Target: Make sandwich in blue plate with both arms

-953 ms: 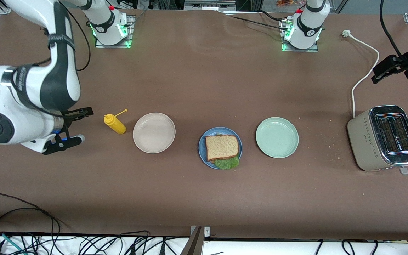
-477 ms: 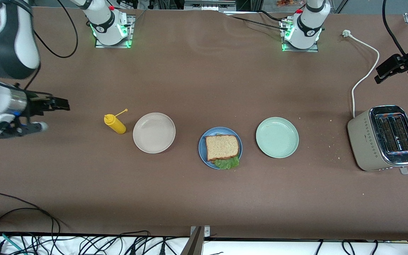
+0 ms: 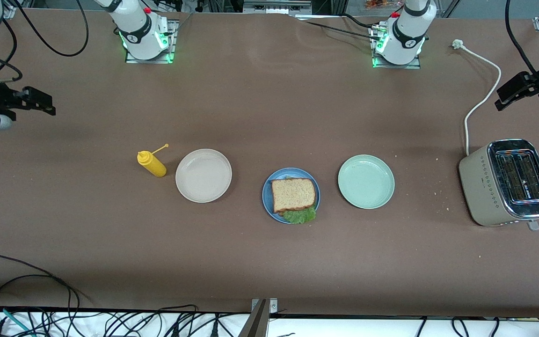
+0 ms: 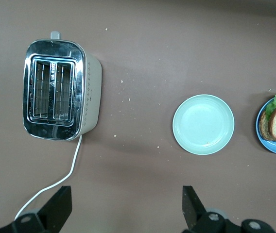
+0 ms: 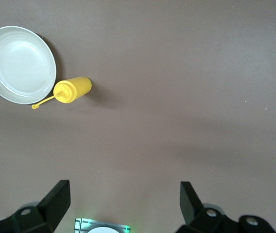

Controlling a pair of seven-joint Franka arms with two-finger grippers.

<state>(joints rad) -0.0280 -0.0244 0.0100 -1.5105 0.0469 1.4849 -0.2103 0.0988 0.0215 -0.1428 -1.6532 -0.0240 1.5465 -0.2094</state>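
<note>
Green lettuce (image 3: 300, 216) overhanging the plate (image 3: 268, 202) may slide off if I nudge the sandwich (image 3: 294, 194); left claw (image 4: 123, 211) and right claw (image 5: 123, 206), both open, are over bare bench (image 3: 269, 262).

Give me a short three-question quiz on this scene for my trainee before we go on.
1. True or false: the brown wholemeal bread sandwich with green lettuce lies on the round matte blue plate.
2. Which object stands beside the round beige plate, toward the right arm's end of the table? A) yellow squeeze bottle B) silver toaster C) pale green plate
3. Fill in: both the left end effector and the right end effector are ____.

Key: 1 true; 2 A, the yellow squeeze bottle; 3 open.
</note>
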